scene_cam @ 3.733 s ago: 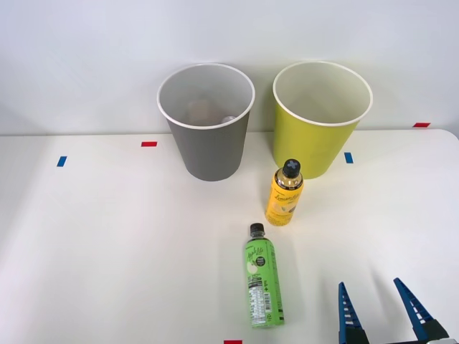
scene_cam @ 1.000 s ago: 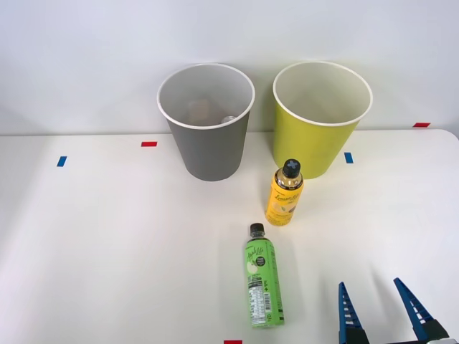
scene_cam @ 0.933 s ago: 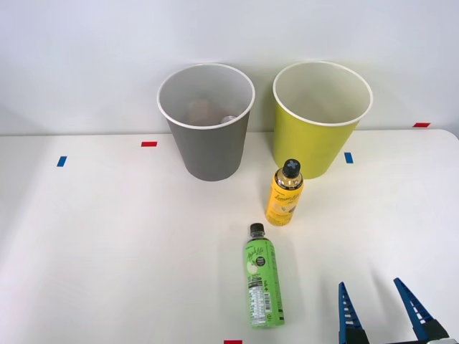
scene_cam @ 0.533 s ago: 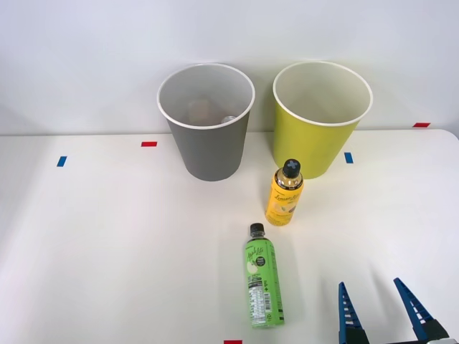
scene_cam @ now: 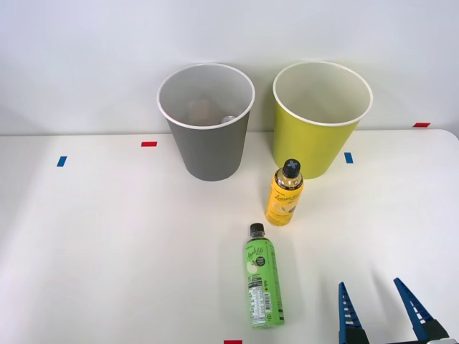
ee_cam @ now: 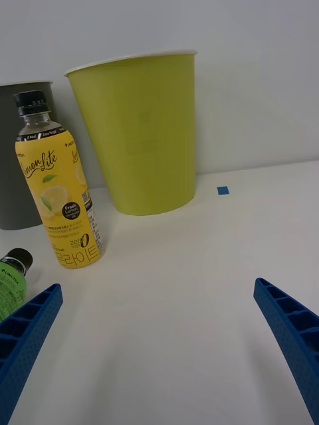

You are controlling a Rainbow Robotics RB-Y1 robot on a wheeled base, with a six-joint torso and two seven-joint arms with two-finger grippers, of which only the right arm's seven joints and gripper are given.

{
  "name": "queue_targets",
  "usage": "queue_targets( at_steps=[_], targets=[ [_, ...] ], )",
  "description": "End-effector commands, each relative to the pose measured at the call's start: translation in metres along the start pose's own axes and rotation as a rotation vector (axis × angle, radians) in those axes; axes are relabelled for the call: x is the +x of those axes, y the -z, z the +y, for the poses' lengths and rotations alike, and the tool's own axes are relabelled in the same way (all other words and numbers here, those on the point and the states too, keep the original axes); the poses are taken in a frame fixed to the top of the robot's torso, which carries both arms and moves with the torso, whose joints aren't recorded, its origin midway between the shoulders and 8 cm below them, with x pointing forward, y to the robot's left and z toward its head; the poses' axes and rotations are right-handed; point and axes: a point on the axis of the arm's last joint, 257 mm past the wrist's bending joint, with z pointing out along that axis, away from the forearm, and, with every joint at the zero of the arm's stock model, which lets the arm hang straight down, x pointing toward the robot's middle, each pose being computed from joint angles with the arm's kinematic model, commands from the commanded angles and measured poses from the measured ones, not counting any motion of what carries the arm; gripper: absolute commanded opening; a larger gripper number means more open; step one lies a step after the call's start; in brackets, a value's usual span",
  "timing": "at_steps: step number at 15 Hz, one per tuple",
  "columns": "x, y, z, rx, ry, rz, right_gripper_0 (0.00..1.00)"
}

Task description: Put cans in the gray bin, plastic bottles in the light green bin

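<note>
On the white table (scene_cam: 107, 236) stands the yellow bottle (scene_cam: 285, 193) with a black cap. Its label says "Lemon Lite" with a lemon picture, then "Fresh Lemon" and "0". It stands just in front of the light green bin (scene_cam: 319, 118). The green bottle (scene_cam: 262, 279) lies flat nearer, cap pointing to the far side; its writing is too small to read. The gray bin (scene_cam: 208, 122) is left of the green one, with something pale inside. At the near right corner, the right gripper (scene_cam: 381, 309) hovers low, blue fingers (ee_cam: 292, 332) spread wide apart, holding nothing.
</note>
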Motion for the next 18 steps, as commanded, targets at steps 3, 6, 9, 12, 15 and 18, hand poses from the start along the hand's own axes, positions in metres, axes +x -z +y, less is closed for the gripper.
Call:
queue_targets(
  at_steps=[3,6,9,12,15,18],
  targets=[
    [0.0,0.0,0.0,0.0,0.0,0.0,1.0],
    [0.0,0.0,0.0,0.0,0.0,0.0,1.0],
    [0.0,0.0,0.0,0.0,0.0,0.0,1.0],
    [0.0,0.0,0.0,0.0,0.0,0.0,1.0],
    [0.0,0.0,0.0,0.0,0.0,0.0,1.0],
    [0.0,0.0,0.0,0.0,0.0,0.0,1.0]
  ],
)
